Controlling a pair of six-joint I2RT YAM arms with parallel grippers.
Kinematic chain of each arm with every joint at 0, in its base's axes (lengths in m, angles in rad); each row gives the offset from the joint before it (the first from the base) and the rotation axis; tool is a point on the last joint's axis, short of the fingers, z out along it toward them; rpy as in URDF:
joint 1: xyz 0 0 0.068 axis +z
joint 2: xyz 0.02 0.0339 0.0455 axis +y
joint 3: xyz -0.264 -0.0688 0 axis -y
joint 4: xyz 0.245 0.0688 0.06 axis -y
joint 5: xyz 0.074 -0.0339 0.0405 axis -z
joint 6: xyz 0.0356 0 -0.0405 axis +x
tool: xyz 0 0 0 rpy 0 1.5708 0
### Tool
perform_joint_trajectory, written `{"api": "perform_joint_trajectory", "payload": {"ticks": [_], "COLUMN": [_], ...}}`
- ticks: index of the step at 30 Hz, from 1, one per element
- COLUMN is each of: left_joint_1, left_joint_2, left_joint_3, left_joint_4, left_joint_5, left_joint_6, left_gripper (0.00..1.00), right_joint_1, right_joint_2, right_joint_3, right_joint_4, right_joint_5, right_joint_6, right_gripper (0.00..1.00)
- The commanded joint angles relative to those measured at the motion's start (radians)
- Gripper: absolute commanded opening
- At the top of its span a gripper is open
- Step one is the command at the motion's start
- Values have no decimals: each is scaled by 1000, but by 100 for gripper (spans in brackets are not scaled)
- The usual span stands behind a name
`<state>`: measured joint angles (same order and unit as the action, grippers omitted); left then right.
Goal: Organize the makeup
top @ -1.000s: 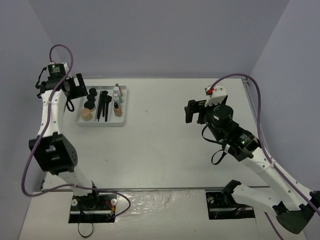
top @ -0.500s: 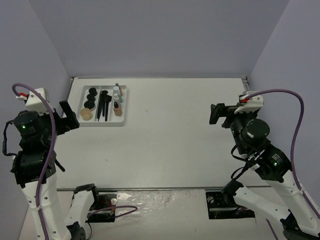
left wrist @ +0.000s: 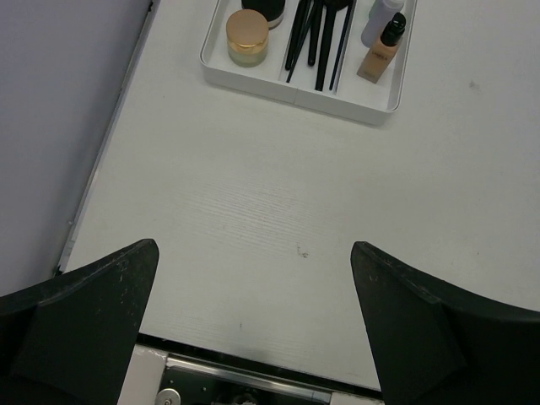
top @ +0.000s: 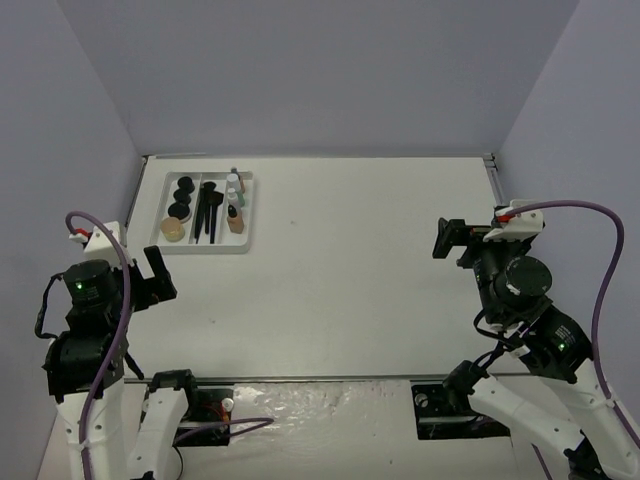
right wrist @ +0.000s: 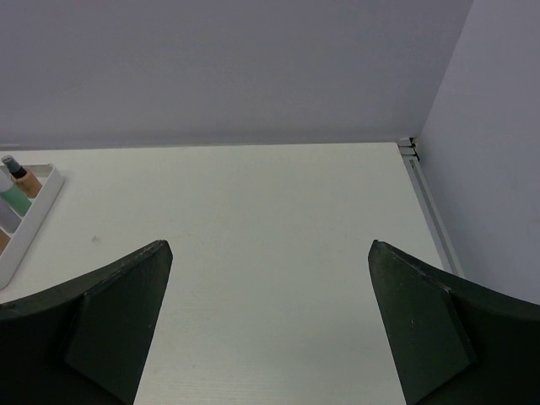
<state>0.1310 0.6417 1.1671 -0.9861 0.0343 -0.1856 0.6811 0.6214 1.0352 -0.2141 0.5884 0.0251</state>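
The makeup lies in the white tray [top: 247, 240] at the far left. Round black jars [top: 183, 196] and a tan compact [top: 173, 229] fill the left compartment, black brushes and pencils [top: 207, 210] the middle, small bottles [top: 234, 205] the right. The left wrist view shows the tray's near rim [left wrist: 295, 91], the compact [left wrist: 247, 38], the brushes [left wrist: 316, 42] and a tan bottle [left wrist: 380, 55]. My left gripper [top: 155, 272] [left wrist: 254, 245] is open and empty, above bare table near the front left. My right gripper [top: 447, 238] [right wrist: 269, 244] is open and empty at the right.
Grey walls enclose the table on three sides. A metal rail [top: 492, 175] runs along the table's right edge and shows in the right wrist view [right wrist: 426, 198]. The tray's corner with two bottles [right wrist: 17, 181] sits at the left of that view. Base plates [top: 460, 405] lie along the near edge.
My left arm has drawn away from the tray toward the near left corner. My right arm has drawn back to the right. Both grippers stay open and empty.
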Motion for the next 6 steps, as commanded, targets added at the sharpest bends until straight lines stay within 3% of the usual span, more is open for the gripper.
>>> {"api": "perform_joint_trajectory", "payload": {"ticks": [1,6], "left_joint_1": [-37,-54], "left_joint_2": [-13,-13], "left_joint_3": [30,32], "left_joint_4": [26,20], "left_joint_5": [-82,-100], "left_joint_6": [-35,-50], "left_gripper": [97,97], "right_joint_1": [-4,-5], "right_joint_2": [-4,-19], "right_joint_3": [-10,-20], "right_joint_4": [62,70], "right_joint_5": [10,-8], "right_joint_6": [5,6], "right_gripper": [100,100]}}
